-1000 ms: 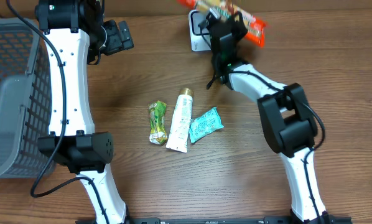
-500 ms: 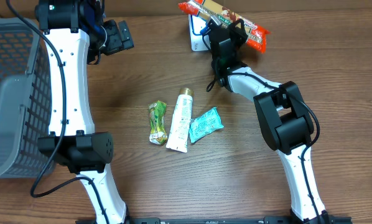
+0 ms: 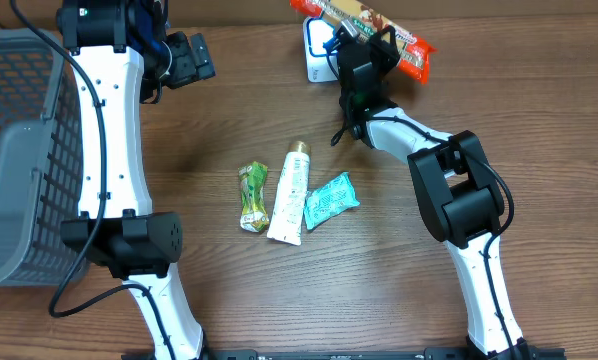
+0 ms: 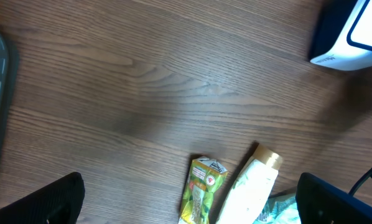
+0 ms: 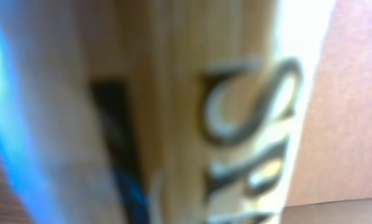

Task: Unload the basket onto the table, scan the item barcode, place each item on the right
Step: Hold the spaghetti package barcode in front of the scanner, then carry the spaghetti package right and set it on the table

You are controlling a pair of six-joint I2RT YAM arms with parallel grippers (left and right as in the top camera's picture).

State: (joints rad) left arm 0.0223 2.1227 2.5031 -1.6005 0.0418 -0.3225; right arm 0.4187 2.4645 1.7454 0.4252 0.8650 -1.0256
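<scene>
At upper left, my left claw (image 3: 187, 58) hangs spread wide with nothing in it. Mid-frame lie a green pouch (image 3: 252, 196), a tube (image 3: 291, 195) and a teal packet (image 3: 330, 200). At top centre, my right claw (image 3: 364, 42) is clamped on the spaghetti packet (image 3: 411, 55), over the scanner (image 3: 315, 62).

You worked at a mock shop checkout: barcode scanner (image 3: 315, 62), grey shopping basket (image 3: 14, 70), packaged goods (image 3: 291, 196) on a wooden table (image 3: 379, 285).
</scene>
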